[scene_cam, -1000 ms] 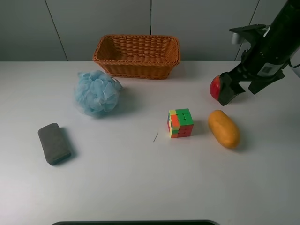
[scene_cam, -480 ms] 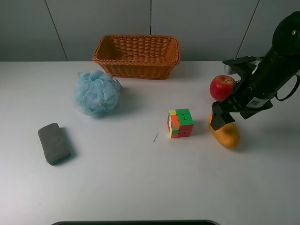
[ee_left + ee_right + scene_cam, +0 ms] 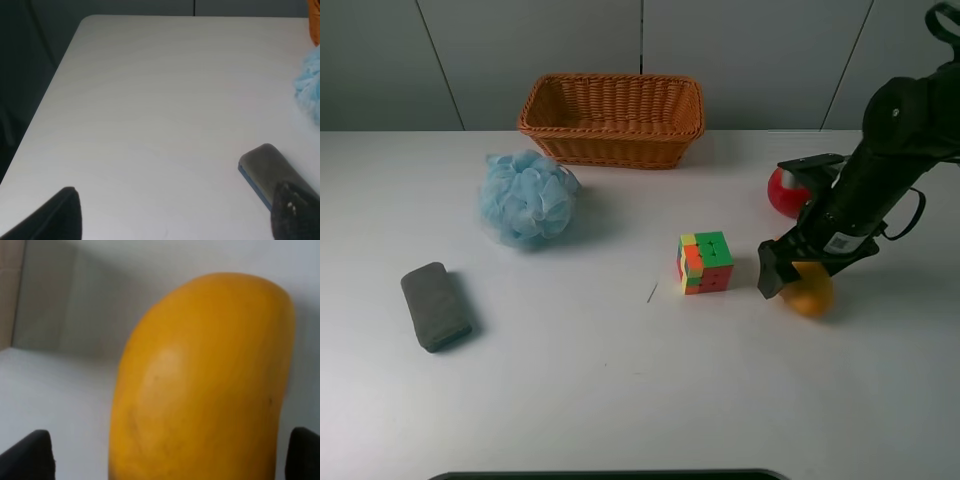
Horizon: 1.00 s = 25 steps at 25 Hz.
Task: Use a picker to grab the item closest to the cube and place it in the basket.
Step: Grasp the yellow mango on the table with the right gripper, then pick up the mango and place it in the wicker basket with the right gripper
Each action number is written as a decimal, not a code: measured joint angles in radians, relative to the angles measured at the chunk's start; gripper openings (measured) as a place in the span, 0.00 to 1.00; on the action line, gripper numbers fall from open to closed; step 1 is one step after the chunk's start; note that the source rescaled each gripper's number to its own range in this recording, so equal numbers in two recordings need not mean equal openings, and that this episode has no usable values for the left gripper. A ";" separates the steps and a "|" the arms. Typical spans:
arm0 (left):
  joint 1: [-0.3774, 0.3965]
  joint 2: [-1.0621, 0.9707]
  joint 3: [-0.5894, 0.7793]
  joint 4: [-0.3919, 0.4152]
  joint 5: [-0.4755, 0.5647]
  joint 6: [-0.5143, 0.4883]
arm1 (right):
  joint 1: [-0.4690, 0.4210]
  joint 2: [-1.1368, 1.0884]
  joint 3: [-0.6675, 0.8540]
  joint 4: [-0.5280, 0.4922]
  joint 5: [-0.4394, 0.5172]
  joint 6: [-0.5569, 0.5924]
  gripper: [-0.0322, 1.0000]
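Mango [image 3: 811, 299]: on the worktop [image 3: 620, 390], just beside the cube [image 3: 705, 262].
Right fingers [image 3: 25, 456]: spread apart, straddling it, grasping nothing.
Closing: centre across its narrow width, sink lower, squeeze gently.

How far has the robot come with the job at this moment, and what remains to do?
Done: the right gripper sits over the mango, the item nearest the cube. In hand: its jaws stand open on both sides of the mango, not yet closed. Left: grip, lift and carry it to the basket, where nothing shows inside.
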<state>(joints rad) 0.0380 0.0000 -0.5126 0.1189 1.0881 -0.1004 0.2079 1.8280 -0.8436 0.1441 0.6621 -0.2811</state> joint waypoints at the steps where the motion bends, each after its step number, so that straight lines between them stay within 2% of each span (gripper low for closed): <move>1: 0.000 0.000 0.000 0.000 0.000 0.000 | 0.000 0.001 0.000 0.000 -0.002 0.000 0.83; 2: 0.000 0.000 0.000 0.000 0.000 0.000 | 0.000 0.004 0.000 0.000 -0.002 0.000 0.64; 3: 0.000 0.000 0.000 0.000 0.000 0.000 | 0.000 0.006 0.000 0.000 -0.002 0.000 0.39; 4: 0.000 0.000 0.000 0.000 0.000 0.000 | 0.000 0.008 0.000 0.000 -0.002 0.000 0.03; 5: 0.000 0.000 0.000 0.000 0.000 0.000 | 0.000 0.008 0.000 0.000 -0.004 0.000 0.09; 12: 0.000 0.000 0.000 0.000 0.000 0.000 | 0.000 0.008 0.000 0.000 0.000 0.000 0.09; 15: 0.000 0.000 0.000 0.000 0.000 0.000 | 0.000 -0.009 -0.027 0.000 0.044 0.006 0.09; 20: 0.000 0.000 0.000 0.000 0.000 0.000 | 0.000 -0.166 -0.159 0.006 0.109 0.076 0.09; 25: 0.000 0.000 0.000 0.000 0.000 0.000 | 0.000 -0.303 -0.331 0.107 0.072 0.071 0.09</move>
<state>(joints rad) 0.0380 0.0000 -0.5126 0.1189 1.0881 -0.1004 0.2079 1.5250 -1.1748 0.2515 0.7338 -0.2099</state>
